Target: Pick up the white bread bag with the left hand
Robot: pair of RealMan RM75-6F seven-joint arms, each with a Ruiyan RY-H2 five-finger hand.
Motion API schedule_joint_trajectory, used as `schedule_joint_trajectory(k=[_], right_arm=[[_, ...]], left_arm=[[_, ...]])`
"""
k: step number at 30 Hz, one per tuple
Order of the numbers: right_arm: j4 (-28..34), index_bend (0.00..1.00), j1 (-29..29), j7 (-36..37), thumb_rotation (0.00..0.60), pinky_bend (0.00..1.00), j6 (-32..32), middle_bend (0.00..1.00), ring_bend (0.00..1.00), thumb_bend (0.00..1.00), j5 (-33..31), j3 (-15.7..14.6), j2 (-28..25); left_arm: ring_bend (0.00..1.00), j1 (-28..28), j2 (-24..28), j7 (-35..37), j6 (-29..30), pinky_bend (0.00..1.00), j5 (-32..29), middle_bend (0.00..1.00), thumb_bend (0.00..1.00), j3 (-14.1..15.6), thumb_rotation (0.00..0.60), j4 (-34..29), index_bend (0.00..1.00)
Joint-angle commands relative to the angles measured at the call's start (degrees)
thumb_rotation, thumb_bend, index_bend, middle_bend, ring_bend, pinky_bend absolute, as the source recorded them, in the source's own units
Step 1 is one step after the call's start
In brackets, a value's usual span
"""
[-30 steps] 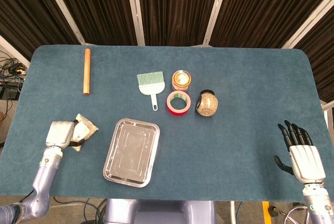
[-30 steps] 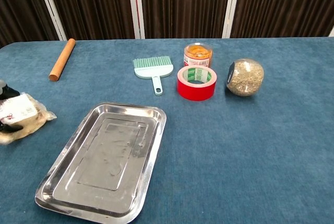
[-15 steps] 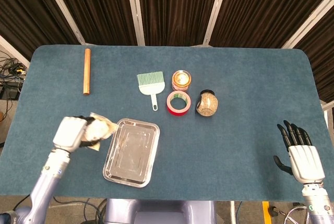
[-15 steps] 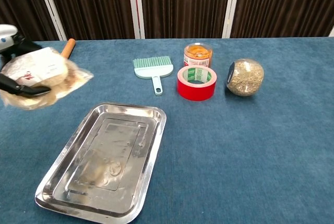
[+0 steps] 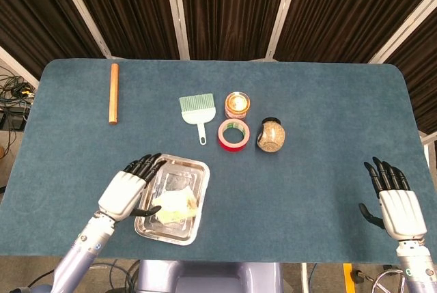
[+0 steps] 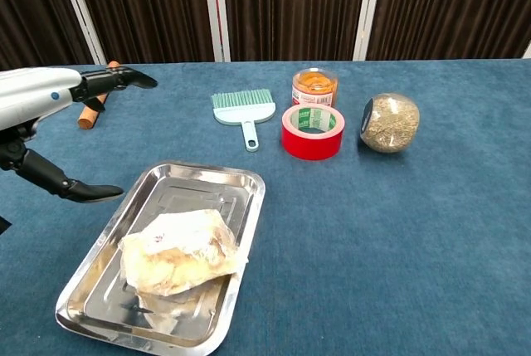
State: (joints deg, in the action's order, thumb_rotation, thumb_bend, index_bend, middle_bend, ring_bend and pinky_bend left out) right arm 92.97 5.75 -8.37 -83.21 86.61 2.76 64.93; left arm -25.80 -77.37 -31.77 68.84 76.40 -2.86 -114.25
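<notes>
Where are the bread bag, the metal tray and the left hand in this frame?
white bread bag (image 6: 178, 252), chest view, middle of the bag lying in the tray.
metal tray (image 6: 230, 178), chest view, far rim.
left hand (image 5: 125, 194), head view, back of the open hand beside the tray.

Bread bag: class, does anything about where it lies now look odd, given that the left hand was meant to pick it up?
Yes. The bread bag lies crumpled in the metal tray, not in a hand. The left hand hangs open beside the tray, holding nothing.
</notes>
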Motion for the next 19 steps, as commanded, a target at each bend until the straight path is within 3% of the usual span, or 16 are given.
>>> schedule_joint_trajectory(k=[1, 6, 11, 19], right_arm=[[0.0, 0.0, 0.0, -0.1, 0.6, 0.1, 0.0, 0.0, 0.0, 0.3, 0.0, 0.0, 0.0], [0.1, 0.0, -0.1, -0.3, 0.6, 0.1, 0.0, 0.0, 0.0, 0.3, -0.1, 0.0, 0.0], [0.3, 0.0, 0.0, -0.7, 0.6, 0.1, 0.3, 0.0, 0.0, 0.3, -0.3, 0.0, 0.1], [0.3, 0.0, 0.2, -1.8, 0.6, 0.1, 0.6, 0.0, 0.0, 0.3, -0.3, -0.1, 0.5]], left_arm=[[0.02, 0.6, 1.6, 0.7, 0.9, 0.17, -0.7, 0.0, 0.16, -0.2, 0.6, -0.1, 0.03], [0.0, 3.8, 6.6, 4.4, 4.8, 0.1, 1.5, 0.0, 0.12, 1.2, 0.6, 1.1, 0.0], [0.0, 10.8, 11.4, 12.3, 14.8, 0.0, 9.0, 0.0, 0.06, 4.7, 0.6, 8.8, 0.0], [0.0, 17.8, 14.1, 21.4, 20.8, 0.0, 10.5, 0.0, 0.03, 7.6, 0.6, 18.7, 0.0]])
